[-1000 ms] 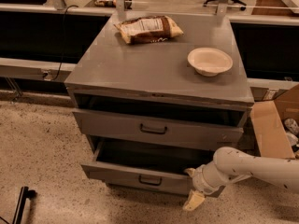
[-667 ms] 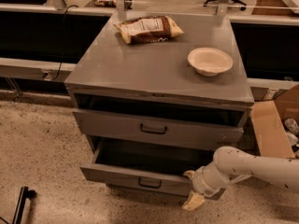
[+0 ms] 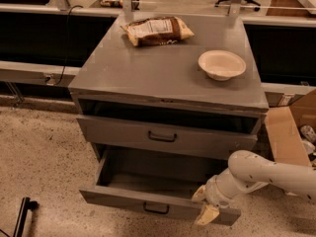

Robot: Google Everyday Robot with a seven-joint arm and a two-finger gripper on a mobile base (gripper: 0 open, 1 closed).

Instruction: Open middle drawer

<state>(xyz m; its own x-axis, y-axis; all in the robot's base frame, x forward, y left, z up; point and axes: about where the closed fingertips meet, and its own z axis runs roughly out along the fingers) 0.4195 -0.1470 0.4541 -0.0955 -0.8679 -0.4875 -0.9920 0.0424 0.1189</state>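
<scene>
Middle drawer (image 3: 148,179), found standing out at 6 o'clock of the table (image 3: 163,68), is run 9-to-3, its handle (image 3: 156,209) placed at 9 o'clock from the wide-spread end effector (image 3: 203,205).

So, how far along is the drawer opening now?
Mostly done: the middle drawer is pulled well out and its grey inside shows. In hand: the hand is at the right end of the drawer's front panel. Left: perhaps a little more pull, then moving the hand away.
</scene>
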